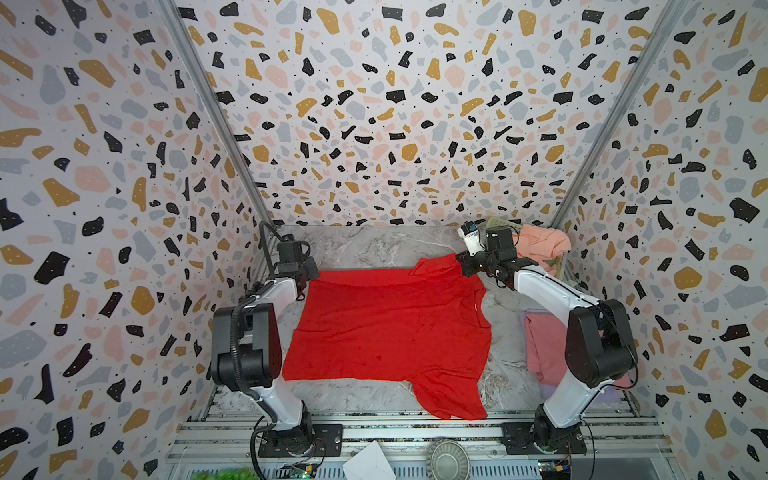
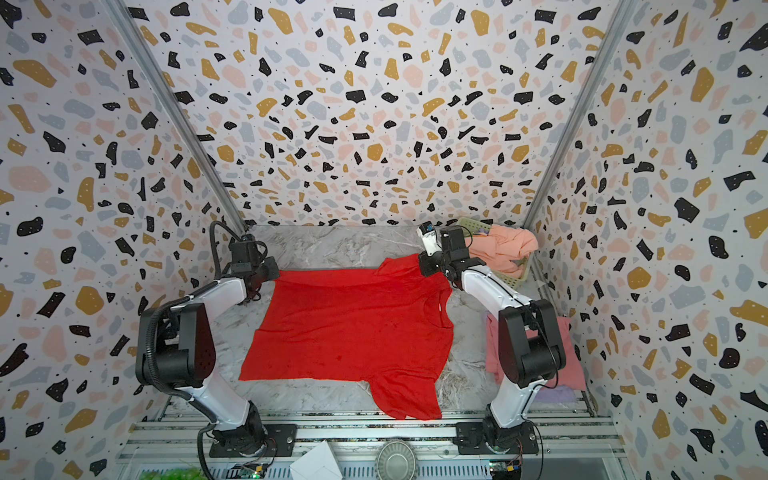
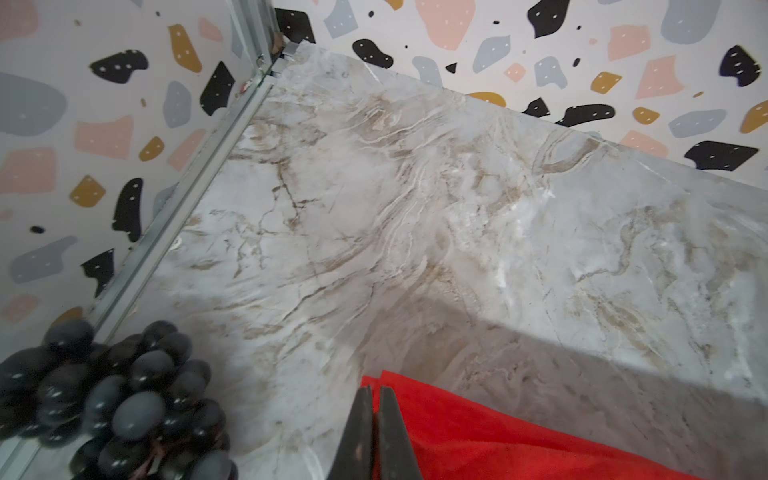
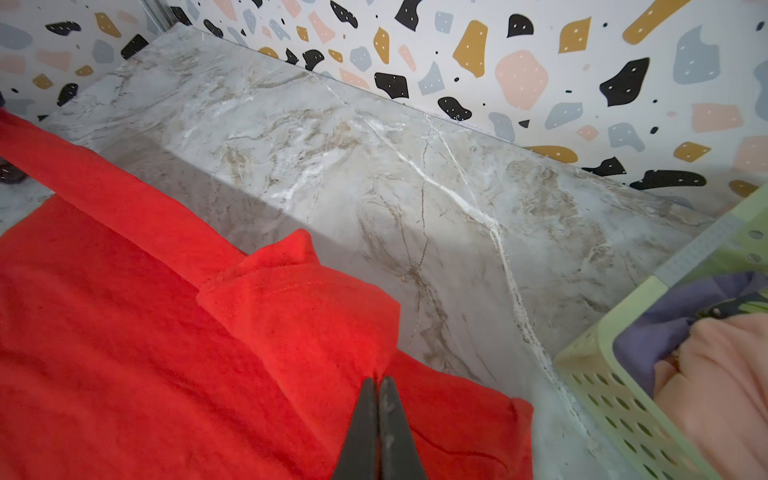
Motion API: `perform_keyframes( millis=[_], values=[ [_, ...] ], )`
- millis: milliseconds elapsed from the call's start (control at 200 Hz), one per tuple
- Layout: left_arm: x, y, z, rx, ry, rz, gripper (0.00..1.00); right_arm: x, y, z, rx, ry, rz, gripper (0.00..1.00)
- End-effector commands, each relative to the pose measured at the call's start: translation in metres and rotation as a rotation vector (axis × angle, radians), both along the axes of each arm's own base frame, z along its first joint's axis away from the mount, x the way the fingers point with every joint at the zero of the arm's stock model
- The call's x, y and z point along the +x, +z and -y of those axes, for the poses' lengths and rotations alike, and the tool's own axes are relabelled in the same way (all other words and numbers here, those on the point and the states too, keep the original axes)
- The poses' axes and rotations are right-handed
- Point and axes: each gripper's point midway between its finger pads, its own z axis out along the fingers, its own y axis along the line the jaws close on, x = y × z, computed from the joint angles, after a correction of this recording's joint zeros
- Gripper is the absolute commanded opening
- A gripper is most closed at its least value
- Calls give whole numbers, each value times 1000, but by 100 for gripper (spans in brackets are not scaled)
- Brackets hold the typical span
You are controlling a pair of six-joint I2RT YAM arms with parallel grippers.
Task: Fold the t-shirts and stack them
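T-shirts were the business here, and the red t-shirt (image 1: pixel 386 332) was the largest thing on the marble table (image 1: pixel 365 245), spread nearly flat across its middle with one sleeve hanging toward the near edge. Its far edge was held at both corners, probably to stretch the cloth smooth before a fold. A pink t-shirt (image 1: pixel 544 349) lay folded at the right, likely the start of the stack, partly behind the right arm. The pale green basket (image 4: pixel 615 395) in the far right corner held a peach t-shirt (image 1: pixel 540 243), waiting its turn. The left gripper (image 3: pixel 376 419) pinched the shirt's far left corner, jaws pressed together on cloth. The right gripper (image 4: pixel 378 415) was likewise clamped on the far right shoulder.
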Motion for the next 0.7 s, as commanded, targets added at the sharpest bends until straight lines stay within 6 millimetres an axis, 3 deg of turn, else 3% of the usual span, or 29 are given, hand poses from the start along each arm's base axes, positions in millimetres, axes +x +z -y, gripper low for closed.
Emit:
perform_keyframes(
  millis=[0, 135, 155, 185, 205, 230, 240, 295, 315, 355, 416, 491, 696],
  values=[
    [-7, 10, -16, 49, 73, 40, 0, -14, 13, 4, 39, -14, 10, 0],
    [-33, 6, -24, 39, 158, 55, 0, -50, -10, 13, 72, -48, -82, 0],
    [-38, 6, -26, 39, 176, 58, 4, -56, -15, 16, 78, -63, -100, 0],
    [-49, 4, -30, 43, 214, 57, 6, -66, -21, 21, 88, -91, -120, 10],
    [-57, 6, -34, 48, 251, 63, 6, -74, -23, 24, 101, -110, -132, 24],
    [-66, 9, -39, 45, 300, 82, 9, -81, -24, 27, 108, -124, -135, 34],
    [-69, 12, -41, 43, 318, 95, 12, -84, -23, 28, 111, -130, -135, 37],
    [-87, 24, -51, 37, 410, 161, 49, -97, -13, 37, 141, -181, -110, 56],
    [-92, 31, -52, 29, 428, 187, 51, -100, -6, 42, 153, -203, -89, 66],
    [-96, 43, -52, 18, 439, 234, 51, -104, 4, 49, 160, -229, -56, 72],
    [-95, 59, -49, -9, 432, 274, 52, -105, 21, 57, 168, -266, -11, 74],
    [-86, 71, -42, -42, 393, 265, 55, -103, 30, 52, 178, -239, -10, 73],
    [-63, 75, 1, -209, 185, 239, 55, -95, 6, 11, 244, -116, -115, 68]
  ],
)
